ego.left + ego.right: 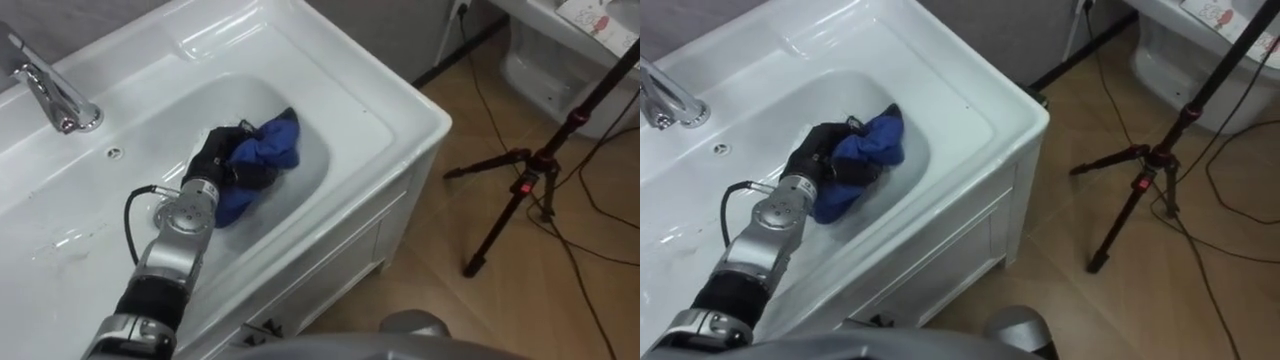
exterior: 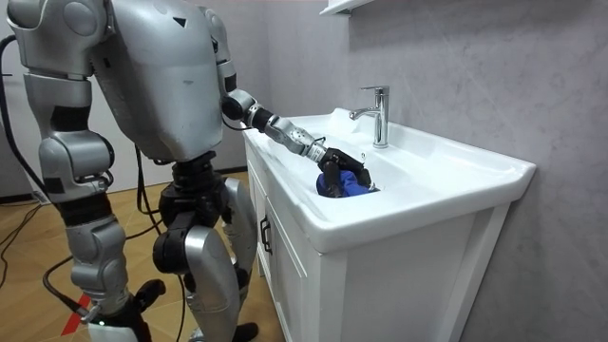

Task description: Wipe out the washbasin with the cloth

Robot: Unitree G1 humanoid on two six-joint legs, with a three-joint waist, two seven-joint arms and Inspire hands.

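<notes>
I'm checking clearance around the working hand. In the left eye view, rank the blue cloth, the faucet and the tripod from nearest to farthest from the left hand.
1. The blue cloth, gripped by the left hand down in the basin.
2. The faucet, on the deck at upper left.
3. The tripod, on the floor off to the right.

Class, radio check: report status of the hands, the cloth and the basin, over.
Left hand shut on blue cloth, down in basin. Right hand hangs at its side. Nothing in the way.

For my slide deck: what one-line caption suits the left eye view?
Left robot hand grips a blue cloth inside the white basin.
</notes>
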